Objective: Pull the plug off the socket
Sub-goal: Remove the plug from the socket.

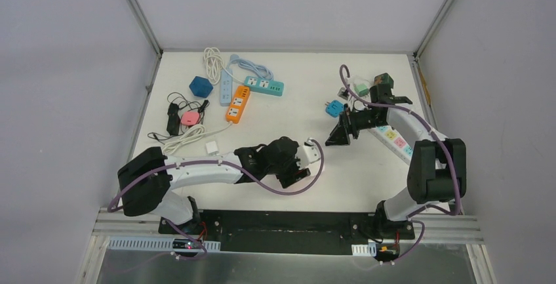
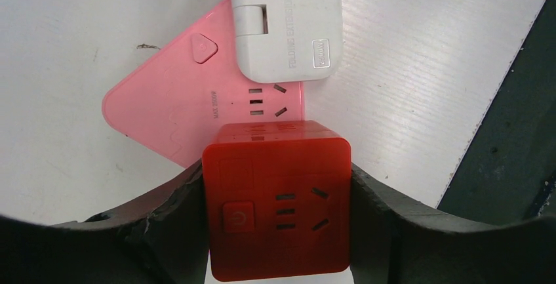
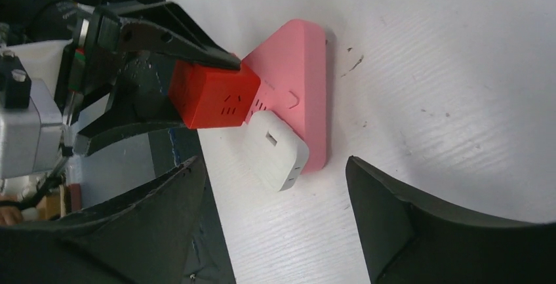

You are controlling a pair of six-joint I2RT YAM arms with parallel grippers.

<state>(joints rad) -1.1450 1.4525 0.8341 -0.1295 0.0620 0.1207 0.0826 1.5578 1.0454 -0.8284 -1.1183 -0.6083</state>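
Observation:
A red cube plug sits plugged into a flat pink triangular socket lying on the white table. My left gripper is shut on the red cube, one jaw on each side. A white folding adapter is also plugged into the pink socket beside it. In the right wrist view the red cube, pink socket and white adapter show ahead of my right gripper, which is open, empty and clear of them. From above, my left gripper covers the socket; my right gripper hovers just right of it.
Orange and teal power strips, a blue cube, coiled cables and a small white cube lie at the back left. A blue adapter, a green cube and a white strip lie by the right arm.

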